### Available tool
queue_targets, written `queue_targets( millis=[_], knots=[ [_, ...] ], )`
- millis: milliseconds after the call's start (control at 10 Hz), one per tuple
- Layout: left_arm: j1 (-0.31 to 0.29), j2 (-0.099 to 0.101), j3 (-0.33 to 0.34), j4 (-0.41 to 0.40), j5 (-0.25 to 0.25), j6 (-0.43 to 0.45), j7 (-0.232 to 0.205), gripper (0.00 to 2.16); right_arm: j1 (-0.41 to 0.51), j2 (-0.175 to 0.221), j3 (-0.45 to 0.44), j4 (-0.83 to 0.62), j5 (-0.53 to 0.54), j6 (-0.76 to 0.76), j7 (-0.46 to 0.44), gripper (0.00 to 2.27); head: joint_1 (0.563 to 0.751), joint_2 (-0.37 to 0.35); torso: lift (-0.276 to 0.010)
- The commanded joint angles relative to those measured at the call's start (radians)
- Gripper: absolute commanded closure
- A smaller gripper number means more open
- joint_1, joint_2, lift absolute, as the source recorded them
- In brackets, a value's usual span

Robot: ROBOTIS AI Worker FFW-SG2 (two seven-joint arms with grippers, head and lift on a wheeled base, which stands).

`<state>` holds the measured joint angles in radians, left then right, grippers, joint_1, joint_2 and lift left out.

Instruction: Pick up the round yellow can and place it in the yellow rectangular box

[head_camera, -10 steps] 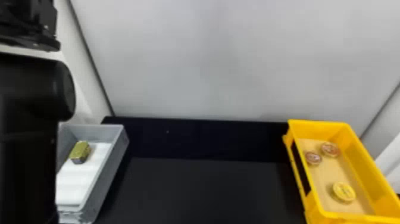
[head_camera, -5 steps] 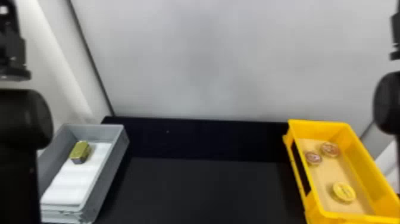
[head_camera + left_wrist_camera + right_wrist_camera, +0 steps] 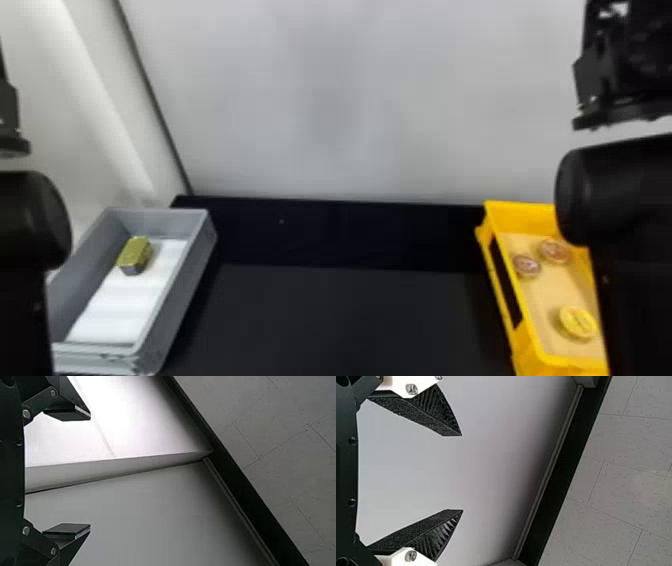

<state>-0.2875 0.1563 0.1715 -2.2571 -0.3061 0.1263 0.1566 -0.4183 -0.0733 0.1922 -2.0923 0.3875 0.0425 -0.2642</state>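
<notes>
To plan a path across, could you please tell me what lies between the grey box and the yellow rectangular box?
Bare black tabletop lies between the grey box and the yellow rectangular box, as the head view shows.

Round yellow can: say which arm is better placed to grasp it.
Right, likely: the round yellow can lies in the yellow box, toward the right arm, and the right gripper is open and empty. The left arm is farther from it.
</notes>
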Motion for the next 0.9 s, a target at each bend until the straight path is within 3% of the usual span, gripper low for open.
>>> queue_targets(
  millis=[0, 200, 300, 400, 500, 600, 800],
  knots=[
    [0.005, -0.01, -0.01, 0.021, -0.01, -0.005, 0.005, 0.27, 0.032, 0.004, -0.017, 0.011, 0.007, -0.033, -0.01, 0.11, 0.663, 0.054, -0.01],
    [-0.004, -0.001, -0.012, 0.01, -0.013, 0.007, 0.003, 0.27, 0.03, 0.004, -0.013, 0.015, 0.001, -0.047, -0.027, 0.11, 0.663, 0.054, -0.01],
    [-0.009, 0.019, -0.013, -0.007, -0.015, 0.029, 0.0, 0.27, 0.009, -0.026, -0.013, 0.011, 0.002, -0.049, -0.044, 0.12, 0.663, 0.054, -0.01],
    [-0.021, 0.054, -0.018, -0.024, -0.03, 0.053, 0.0, 0.27, -0.019, -0.114, 0.003, -0.026, 0.035, 0.005, -0.069, 0.12, 0.663, 0.054, -0.01],
    [-0.025, 0.075, -0.023, -0.029, -0.033, 0.062, -0.002, 0.27, -0.028, -0.187, -0.005, -0.075, 0.053, 0.05, -0.099, 0.12, 0.663, 0.054, -0.01],
    [-0.016, 0.097, -0.018, -0.047, -0.042, 0.09, -0.005, 0.27, -0.036, -0.224, -0.042, -0.118, 0.053, 0.085, -0.084, 0.12, 0.663, 0.054, -0.01],
    [0.01, 0.183, 0.008, -0.093, -0.054, 0.156, -0.006, 0.27, -0.074, -0.286, -0.046, -0.153, 0.048, 0.129, -0.09, 0.12, 0.663, 0.054, -0.01]
  ],
)
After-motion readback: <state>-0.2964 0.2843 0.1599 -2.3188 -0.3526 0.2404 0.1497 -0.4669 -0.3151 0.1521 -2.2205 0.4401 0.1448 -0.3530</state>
